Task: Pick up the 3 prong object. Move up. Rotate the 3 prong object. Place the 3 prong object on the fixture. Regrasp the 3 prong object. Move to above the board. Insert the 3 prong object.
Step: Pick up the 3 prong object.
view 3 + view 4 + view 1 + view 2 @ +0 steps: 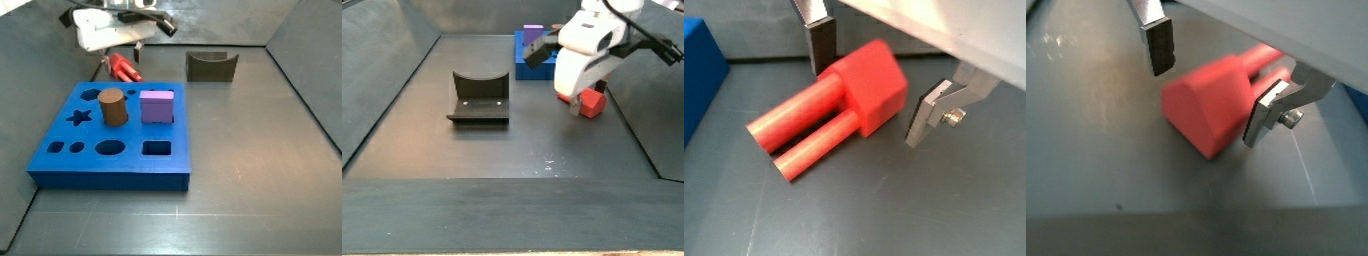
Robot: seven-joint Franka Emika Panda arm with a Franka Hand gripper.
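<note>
Arm lowered near floor behind board, wrist pointed down. Gripper positioned over 3 prong object; jaws spread wide, one silver finger on each side of red block end, no firm contact seen in both wrist views. 3 prong object laid flat on grey floor, prongs pointed away from gripper, beside board edge. Fixture seen well apart from gripper in both side views. Brown cylinder and purple cube seated in board.
</note>
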